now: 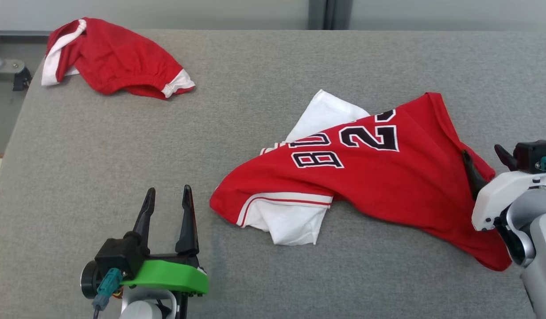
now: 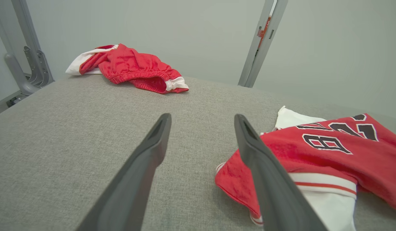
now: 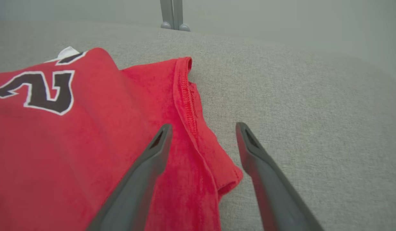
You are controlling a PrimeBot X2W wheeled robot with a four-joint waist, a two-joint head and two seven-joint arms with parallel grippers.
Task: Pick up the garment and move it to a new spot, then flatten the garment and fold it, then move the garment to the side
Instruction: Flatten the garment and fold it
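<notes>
- Right claw (image 3: 203, 125): jaws wide apart, gripping nothing.
- Red garment (image 3: 88, 144): spreads left of the claw, with its stitched hem running up between the fingers (image 3: 143, 173).
- Black numeral (image 3: 47, 91), white-edged: on the garment, far left of the claw.
- Grey desk (image 3: 313, 112): extends right of the claw.
- Metal post (image 3: 172, 14): ahead, beyond the desk.

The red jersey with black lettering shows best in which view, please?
The head view: nearly the whole red jersey lies in frame. The left wrist view crops its far side; the right wrist view shows one hemmed edge.
</notes>
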